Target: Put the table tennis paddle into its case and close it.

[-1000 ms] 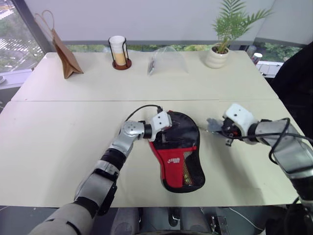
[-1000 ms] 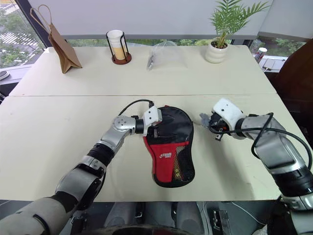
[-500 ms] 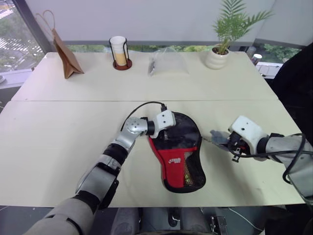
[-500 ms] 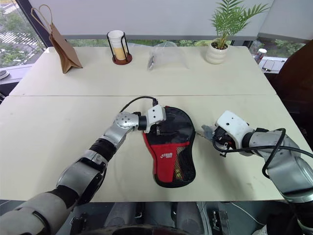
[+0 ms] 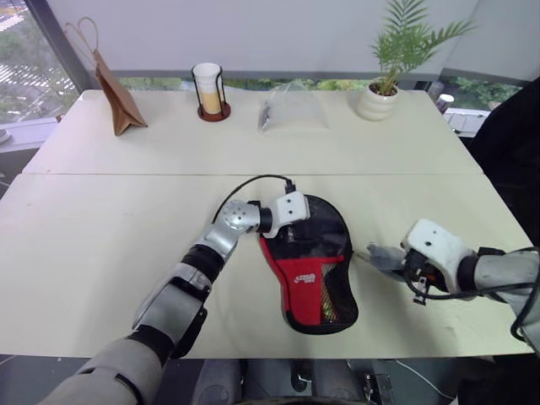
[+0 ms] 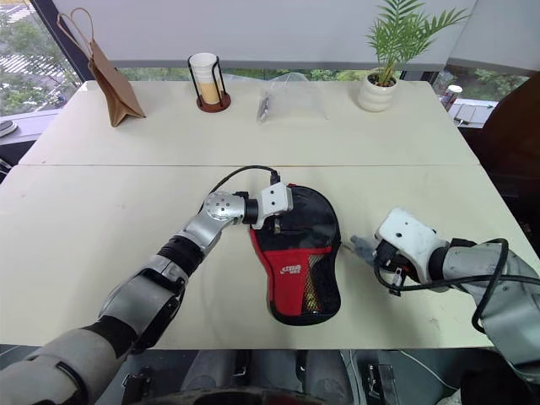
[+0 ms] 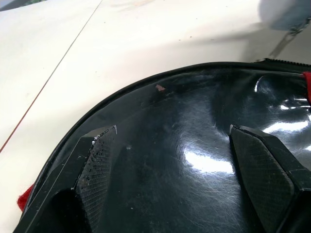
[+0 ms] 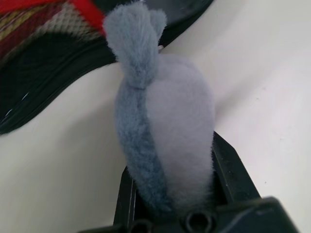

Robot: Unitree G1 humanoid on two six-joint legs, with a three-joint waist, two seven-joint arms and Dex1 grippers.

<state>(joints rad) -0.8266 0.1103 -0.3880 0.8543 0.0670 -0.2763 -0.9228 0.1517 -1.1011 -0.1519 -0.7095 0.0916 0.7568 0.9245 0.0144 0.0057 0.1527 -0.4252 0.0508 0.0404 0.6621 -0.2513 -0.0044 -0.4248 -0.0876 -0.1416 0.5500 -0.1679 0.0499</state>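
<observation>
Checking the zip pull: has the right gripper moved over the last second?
Yes. The right gripper, shut on the grey fuzzy tab, has drawn back toward the robot along the case.

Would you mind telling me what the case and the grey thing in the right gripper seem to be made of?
The case looks like soft black fabric with a red panel and a mesh pocket; its woven netting shows. The surface under the left gripper is glossy, scratched and glinting, perhaps coated or rubber. The grey tuft held by the right gripper looks like fuzzy plush, with a fine nap.
</observation>
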